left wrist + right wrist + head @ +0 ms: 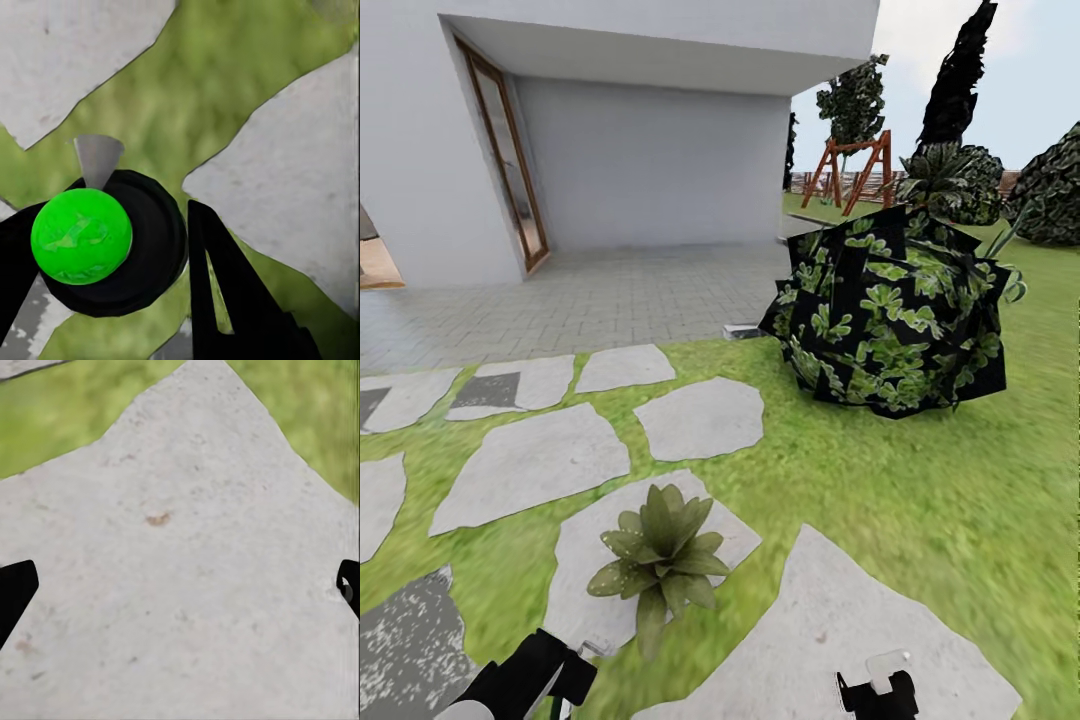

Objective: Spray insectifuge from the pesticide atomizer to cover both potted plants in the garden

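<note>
A: We're over the lawn, and there's one potted plant [660, 560] sitting on a pale stepping stone [585, 590] just ahead of the arms, its leaves already speckled white.

B: And the left gripper [112, 247] has the pesticide atomizer [112, 240] clamped between its fingers. From the wrist you look straight down on the green ball top, the black body and the little grey nozzle [97, 159] poking out over grass.

A: In the head view the left arm sits at the bottom edge, just beside that plant. The right gripper [180, 592]?

B: Spread wide, holding nothing, hanging over a big grey slab [187, 555]. Only its black fingertips [15, 596] peek in at the sides.

A: So what could go wrong here?

B: Aim, mostly. I can't tell from these views whether the nozzle faces the plant, so a spray might land on grass and stone.

A: And there's a second plant to do.

B: I can only make out this one. The big dark broad-leaved shrub [890, 320] further back isn't a target, and mistaking it for one would waste the effort.

A: Grip risk?

B: The bottle is round. If it twists in the fingers, the nozzle swings off line.
</note>
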### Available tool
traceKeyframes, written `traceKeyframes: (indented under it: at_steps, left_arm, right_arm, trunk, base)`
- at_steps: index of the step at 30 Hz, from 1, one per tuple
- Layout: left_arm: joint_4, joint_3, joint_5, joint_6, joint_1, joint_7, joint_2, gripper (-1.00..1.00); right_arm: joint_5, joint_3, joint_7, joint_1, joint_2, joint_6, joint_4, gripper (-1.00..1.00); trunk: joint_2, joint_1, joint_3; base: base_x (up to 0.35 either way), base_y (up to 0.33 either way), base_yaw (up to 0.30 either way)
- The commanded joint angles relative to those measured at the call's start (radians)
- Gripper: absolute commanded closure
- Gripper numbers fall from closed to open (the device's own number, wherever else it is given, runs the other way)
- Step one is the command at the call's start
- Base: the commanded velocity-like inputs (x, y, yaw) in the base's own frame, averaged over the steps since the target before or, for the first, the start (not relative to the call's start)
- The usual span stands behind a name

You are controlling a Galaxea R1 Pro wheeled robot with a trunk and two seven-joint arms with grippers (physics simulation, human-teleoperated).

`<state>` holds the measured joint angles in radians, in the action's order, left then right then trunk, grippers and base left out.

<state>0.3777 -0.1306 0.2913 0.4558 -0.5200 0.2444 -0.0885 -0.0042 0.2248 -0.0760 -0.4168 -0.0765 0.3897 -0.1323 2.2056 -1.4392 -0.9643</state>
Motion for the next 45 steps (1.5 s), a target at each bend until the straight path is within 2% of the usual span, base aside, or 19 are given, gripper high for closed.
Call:
traceKeyframes:
  at_steps: [1,9,20,34,45]
  left_arm:
    - [0.003,-0.001,0.011,0.004,0.0,0.007,-0.001,1.0]
    - [0.003,-0.001,0.011,0.006,0.0,0.006,-0.001,1.0]
    - [0.003,-0.001,0.008,0.006,0.0,0.007,-0.001,1.0]
    - [0.003,-0.002,0.011,0.006,0.0,0.007,0.007,1.0]
    - [0.001,-0.003,0.012,0.007,0.0,0.007,0.007,1.0]
  right_arm:
    - [0.0,0.008,-0.007,0.0,0.0,0.001,0.0,-1.0]
    - [0.0,0.008,-0.007,0.0,0.001,0.001,0.0,-1.0]
    - [0.0,0.008,-0.007,0.0,0.001,0.001,0.0,-1.0]
    - [0.0,0.008,-0.007,0.0,0.003,0.001,0.0,-1.0]
    - [0.0,0.008,-0.007,0.0,0.003,0.001,0.0,-1.0]
  trunk:
    - [0.0,0.0,-0.001]
    - [0.0,0.0,-0.001]
    - [0.0,0.0,-0.001]
    - [0.0,0.0,-0.001]
    - [0.0,0.0,-0.001]
  base:
    - [0.0,-0.273,0.0]
    - [-0.072,-0.261,0.164]
    - [-0.021,-0.04,0.268]
    - [0.047,-0.254,0.026]
    - [0.0,-0.139,0.206]
